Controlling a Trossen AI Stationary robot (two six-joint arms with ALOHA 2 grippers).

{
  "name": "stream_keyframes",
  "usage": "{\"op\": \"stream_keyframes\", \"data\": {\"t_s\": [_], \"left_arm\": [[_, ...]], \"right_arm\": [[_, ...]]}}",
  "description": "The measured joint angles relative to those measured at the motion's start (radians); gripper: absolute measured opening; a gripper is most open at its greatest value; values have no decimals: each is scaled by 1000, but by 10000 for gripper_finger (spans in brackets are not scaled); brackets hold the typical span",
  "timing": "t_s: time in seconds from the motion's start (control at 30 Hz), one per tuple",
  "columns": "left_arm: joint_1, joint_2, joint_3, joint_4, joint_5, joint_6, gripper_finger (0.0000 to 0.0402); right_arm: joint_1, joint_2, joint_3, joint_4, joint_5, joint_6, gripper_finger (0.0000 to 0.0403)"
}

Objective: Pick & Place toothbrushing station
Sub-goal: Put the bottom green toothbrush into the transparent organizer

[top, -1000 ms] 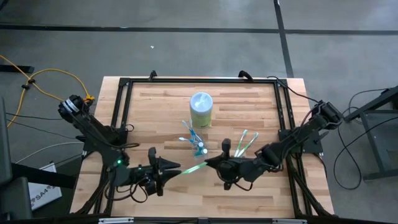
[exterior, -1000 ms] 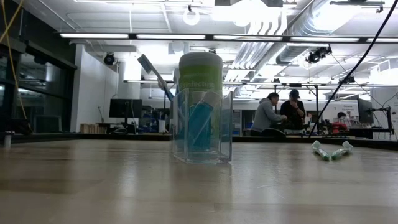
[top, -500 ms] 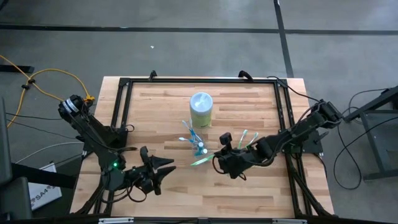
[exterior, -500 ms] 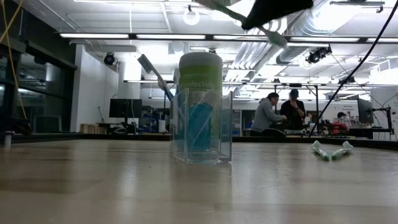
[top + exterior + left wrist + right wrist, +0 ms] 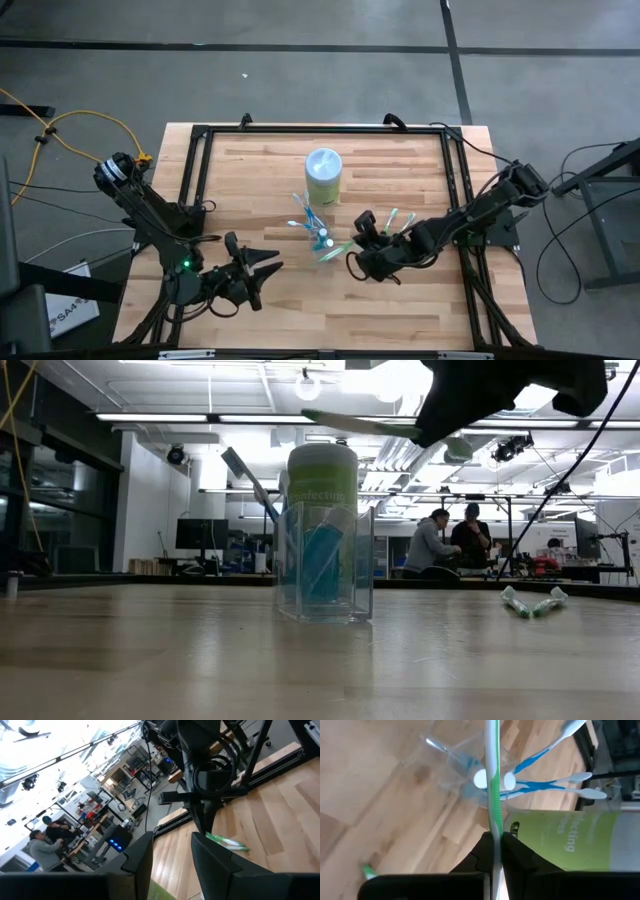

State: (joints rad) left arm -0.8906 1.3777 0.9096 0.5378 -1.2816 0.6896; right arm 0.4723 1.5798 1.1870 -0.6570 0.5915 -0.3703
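Observation:
A small clear tumbler (image 5: pixel 318 233) stands on the wooden table and holds blue-and-white toothbrushes (image 5: pixel 550 785) and toothpaste tubes (image 5: pixel 480 779); it also shows in the low view (image 5: pixel 325 565). My right gripper (image 5: pixel 352 250) is just to the right of the tumbler, shut on a green-and-white toothbrush (image 5: pixel 331 251) raised above the table. Two more green-and-white toothbrushes (image 5: pixel 396 224) lie flat on the table behind the right gripper. My left gripper (image 5: pixel 266 264) is open and empty near the table's near left. My right gripper pinches the toothbrush's shaft (image 5: pixel 493 831) between its two fingers (image 5: pixel 481 851). The brush runs along the fingers and sticks out ahead of them toward the tumbler. It is lifted clear, close to level in the low view (image 5: pixel 360 425), above the tumbler's rim height.
A green canister with a white lid (image 5: pixel 323 175) stands just beyond the tumbler. A black frame (image 5: pixel 200 140) runs round the table's edges. People sit at desks in the room beyond (image 5: pixel 435 545).
My right gripper has carried the green-and-white toothbrush down and toward the tumbler. The brush was higher between the two grippers and now hangs beside the tumbler's top. My left gripper has hardly moved.

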Motion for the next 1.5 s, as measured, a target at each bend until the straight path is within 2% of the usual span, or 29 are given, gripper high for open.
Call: {"op": "stream_keyframes", "data": {"t_s": [0.43,0.67,0.87,1.13,1.27,1.43,1.5], "left_arm": [[13,0,0,0,22,-97,128],[33,0,0,0,59,-130,128],[32,0,0,0,60,-144,128],[32,0,0,0,67,-148,128],[32,0,0,0,78,-148,128],[30,0,0,0,80,-148,128],[30,0,0,0,80,-148,128]], "right_arm": [[19,37,0,-31,270,-292,10],[31,109,0,-15,402,-481,10],[74,178,0,4,496,-551,10],[95,181,0,63,510,-602,10],[98,180,0,81,451,-655,10],[96,180,0,90,444,-724,10],[90,180,0,91,410,-734,10]]}}
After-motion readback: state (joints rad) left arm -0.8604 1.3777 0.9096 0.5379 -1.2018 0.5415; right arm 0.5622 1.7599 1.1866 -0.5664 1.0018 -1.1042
